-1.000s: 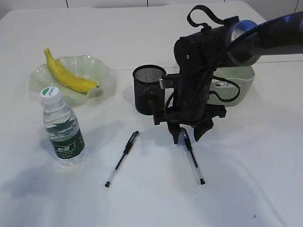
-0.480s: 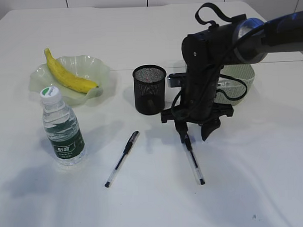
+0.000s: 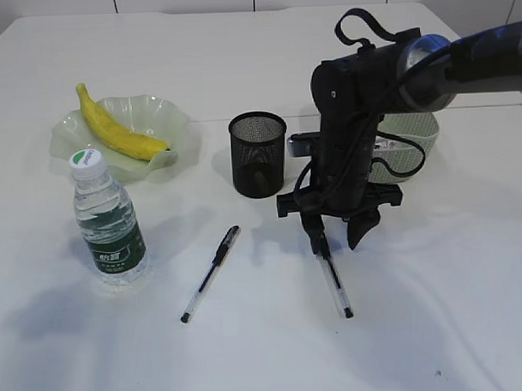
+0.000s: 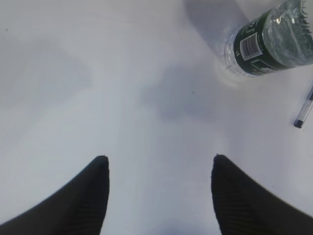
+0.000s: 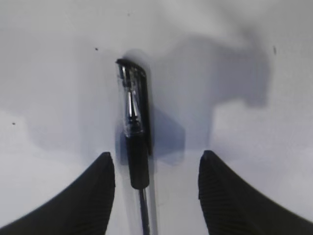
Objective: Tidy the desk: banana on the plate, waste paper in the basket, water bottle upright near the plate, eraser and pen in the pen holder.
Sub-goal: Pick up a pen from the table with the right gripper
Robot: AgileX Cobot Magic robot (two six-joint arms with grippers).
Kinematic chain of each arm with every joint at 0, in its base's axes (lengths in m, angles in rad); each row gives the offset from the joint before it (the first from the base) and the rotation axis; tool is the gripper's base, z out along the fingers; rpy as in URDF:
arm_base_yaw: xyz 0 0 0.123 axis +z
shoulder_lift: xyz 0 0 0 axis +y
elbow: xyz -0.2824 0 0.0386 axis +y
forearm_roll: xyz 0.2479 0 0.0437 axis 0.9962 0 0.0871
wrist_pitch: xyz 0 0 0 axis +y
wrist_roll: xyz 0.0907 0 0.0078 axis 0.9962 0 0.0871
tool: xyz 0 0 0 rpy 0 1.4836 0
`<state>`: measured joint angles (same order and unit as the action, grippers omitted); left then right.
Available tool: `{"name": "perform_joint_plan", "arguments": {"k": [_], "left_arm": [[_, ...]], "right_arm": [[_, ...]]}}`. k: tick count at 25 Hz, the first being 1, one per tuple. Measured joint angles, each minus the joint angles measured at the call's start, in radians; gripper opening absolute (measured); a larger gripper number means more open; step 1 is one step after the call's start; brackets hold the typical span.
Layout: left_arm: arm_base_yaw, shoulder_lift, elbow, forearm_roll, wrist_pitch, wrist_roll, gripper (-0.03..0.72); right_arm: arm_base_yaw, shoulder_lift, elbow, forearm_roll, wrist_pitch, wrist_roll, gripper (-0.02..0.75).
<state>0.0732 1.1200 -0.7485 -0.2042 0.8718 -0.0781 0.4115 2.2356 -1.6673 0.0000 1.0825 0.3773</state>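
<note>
Worktop (image 3: pixel 250 367) of smooth matte white carries everything. Pale green and scalloped, the plate (image 3: pixel 168 121) holds the curved yellow banana (image 3: pixel 117 132). Just in front of it the clear plastic water bottle (image 3: pixel 107 222) stands upright, white-capped with a dark green label. The pen holder (image 3: pixel 258 153) is a black wire-mesh cylinder; through the mesh something dark shows low inside, but what it is cannot be told. Behind the right arm sits a light green woven basket (image 3: pixel 413 139), its contents hidden.

Two slim pens with clear barrels lie flat: the left pen (image 3: pixel 210 273) slants near the bottle, and the right pen (image 3: pixel 330 270) lies under the right tool (image 3: pixel 337 236). The right wrist view alone shows that pen's black cap and clip lying between the ribbed black fingers (image 5: pixel 93 196), jaws apart and not touching it. The left tool (image 4: pixel 159 196), out of the exterior view, appears only in the left wrist view, jaws wide apart over bare worktop, holding nothing, with the bottle's base and a pen tip at the far right.
</note>
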Motion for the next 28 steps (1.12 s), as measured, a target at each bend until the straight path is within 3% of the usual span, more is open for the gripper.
{"name": "perform_joint_plan", "arguments": {"k": [16,28], "left_arm": [[0.0,0.0,0.0,0.0,0.0,0.0,0.465],[0.0,0.0,0.0,0.0,-0.002,0.0,0.465]], "right_arm": [[0.004,0.021,-0.012,0.037,0.027,-0.019,0.38],[0.004,0.033,-0.012,0.037,0.027,-0.019,0.181]]}}
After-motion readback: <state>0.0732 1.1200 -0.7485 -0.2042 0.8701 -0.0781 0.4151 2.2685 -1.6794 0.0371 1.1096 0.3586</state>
